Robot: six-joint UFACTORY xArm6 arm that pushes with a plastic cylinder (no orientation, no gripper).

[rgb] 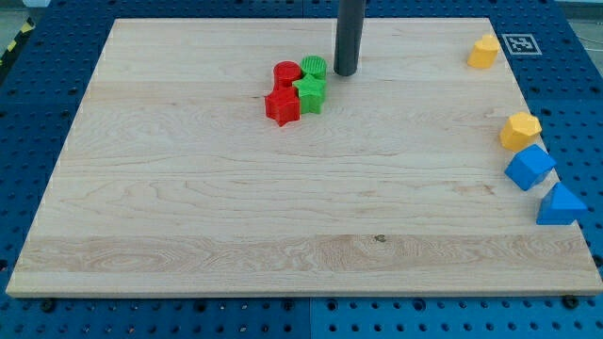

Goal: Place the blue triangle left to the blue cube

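The blue triangle [560,206], below-right of the blue cube [529,167], looked light, rigid; my tip [345,72], jawless, should push its right face.

The pale wooden surface [188,207] carries a touching cluster near the view's top: red cylinder [286,72], green cylinder [315,67], green star [309,92], red star [282,106]. Along the view's right edge lie a yellow block [483,52], yellow hexagon [519,130], blue cube [529,167] and blue triangle [560,205]
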